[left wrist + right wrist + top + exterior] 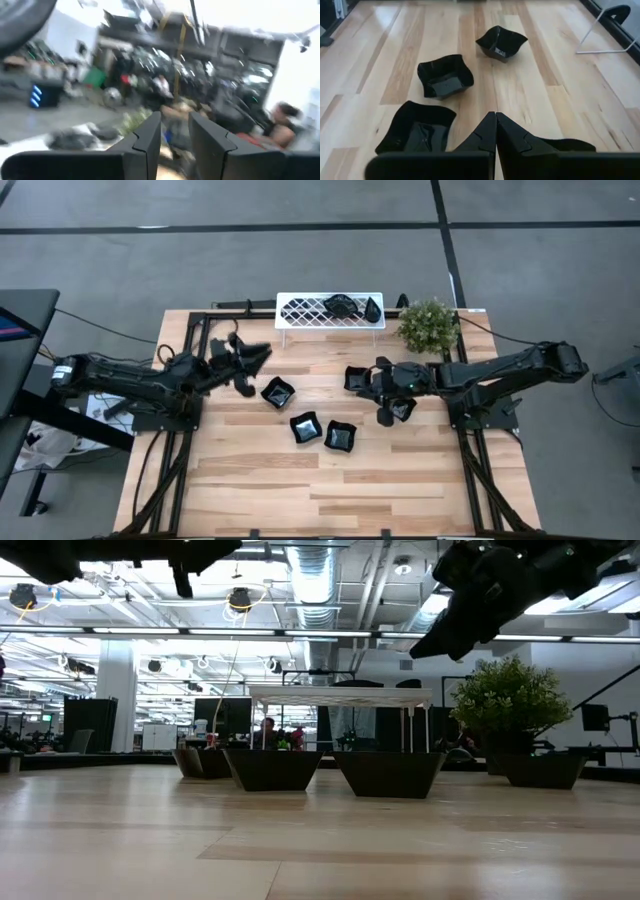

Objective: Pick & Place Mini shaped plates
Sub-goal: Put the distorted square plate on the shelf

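Because the mini shaped plates [308, 427] on the table [380, 490] look glossy, stiff and light, we pinch 1 rim; right gripper [495, 131] is closed empty, left gripper [175, 131] parted, empty.

Three mini shaped plates [309, 420] lie mid-tabletop [330, 490], two more right of them; behind — the rack [330, 311] carrying two plates, the plant [428, 326] beside it.
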